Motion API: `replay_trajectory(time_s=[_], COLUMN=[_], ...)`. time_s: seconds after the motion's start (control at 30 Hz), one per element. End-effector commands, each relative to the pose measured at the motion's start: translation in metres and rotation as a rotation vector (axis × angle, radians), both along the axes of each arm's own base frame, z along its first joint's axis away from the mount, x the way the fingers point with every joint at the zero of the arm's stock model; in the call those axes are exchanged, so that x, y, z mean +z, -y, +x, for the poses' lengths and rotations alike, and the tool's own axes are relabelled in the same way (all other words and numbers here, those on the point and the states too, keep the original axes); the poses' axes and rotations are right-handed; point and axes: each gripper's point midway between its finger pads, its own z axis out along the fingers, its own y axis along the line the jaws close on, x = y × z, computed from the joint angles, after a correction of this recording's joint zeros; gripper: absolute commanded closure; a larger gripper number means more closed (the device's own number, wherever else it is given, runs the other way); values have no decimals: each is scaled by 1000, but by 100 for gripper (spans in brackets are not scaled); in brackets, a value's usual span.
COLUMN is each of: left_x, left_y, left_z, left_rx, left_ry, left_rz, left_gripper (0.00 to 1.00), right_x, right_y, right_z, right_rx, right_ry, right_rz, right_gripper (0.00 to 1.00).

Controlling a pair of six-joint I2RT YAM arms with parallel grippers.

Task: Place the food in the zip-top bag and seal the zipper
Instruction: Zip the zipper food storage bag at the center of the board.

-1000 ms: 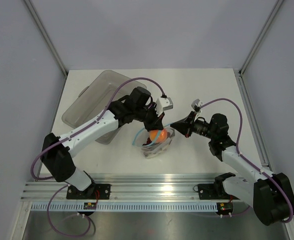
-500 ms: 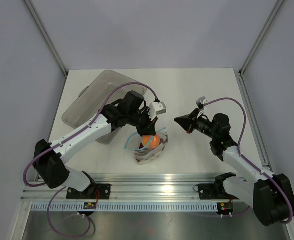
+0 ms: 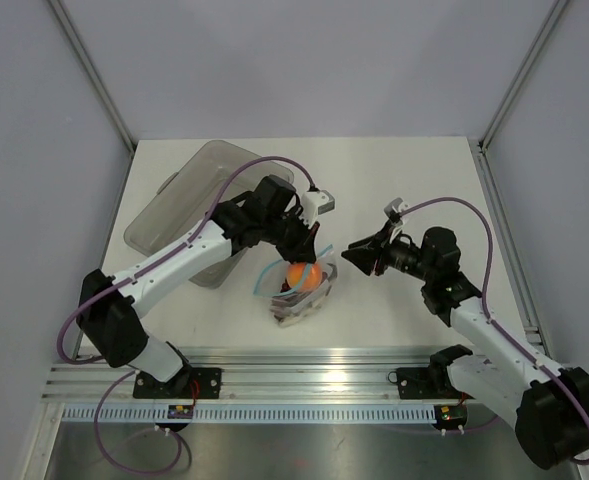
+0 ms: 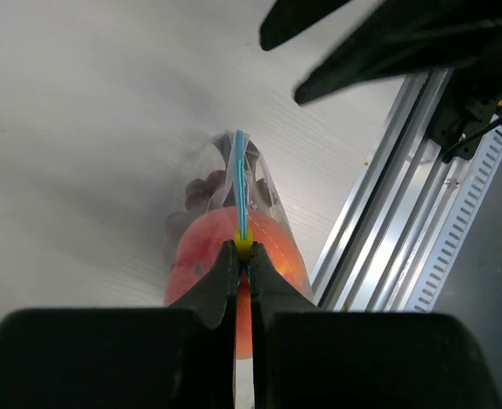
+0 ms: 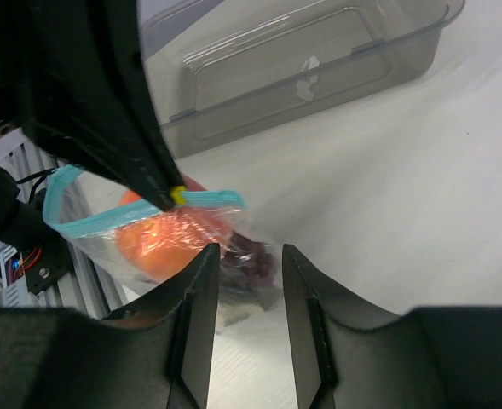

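Pinching the zipper [image 4: 240, 192] with left end effector [image 4: 243, 253], clenched hard right at the yellow slider [image 4: 244, 244]. Hanging the zip-top bag [image 3: 296, 303] from that pinch, just toward 6 o'clock of centre on the surface [image 3: 414, 180]; cannot tell whether resting or lifted clear. Already loaded: peach [image 4: 272, 256] pressed up under the zipper, grapes [image 4: 191, 204] behind it, both inside.

Changed in the last second: was shut at the bag's 3 o'clock edge with right end effector [image 5: 249, 253], now still in close at 3 o'clock of the bag with fingers parted, grasping nothing, not touching plastic. Also dragged the bag a touch toward 9 o'clock with the left arm.

Meaning for the task: judging food step done, sealing not. Pinched together at the slider only, with the teal strip gaping in a loop past it in right wrist view. Probably lining up a fresh grab on the far end to brace while running the slider along. Watch for peach crowding the track and jamming closure. Ignoring tray [image 3: 189, 205] at 10 o'clock, out of play.
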Motion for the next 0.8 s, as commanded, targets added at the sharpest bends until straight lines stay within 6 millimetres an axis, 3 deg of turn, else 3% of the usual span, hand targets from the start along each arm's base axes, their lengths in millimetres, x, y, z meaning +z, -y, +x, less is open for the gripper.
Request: replay_trajectory(time_s=[0.0, 0.37, 0.5, 0.77], left_x=[27, 25, 26, 31], left_y=[15, 21, 20, 15], left_z=[13, 23, 34, 61], left_rx=[100, 225, 321, 520], left_ry=[-20, -63, -68, -51], left_rz=[-89, -133, -139, -155], left_gripper=[100, 100, 100, 100], right_x=[25, 28, 22, 30], right_y=[-1, -9, -10, -12], right_z=[-5, 0, -6, -17], right_rx=[-46, -237, -343, -450], right_ry=[38, -265, -395, -473], right_rz=[-3, 55, 62, 64], right_gripper=[57, 52, 50, 50])
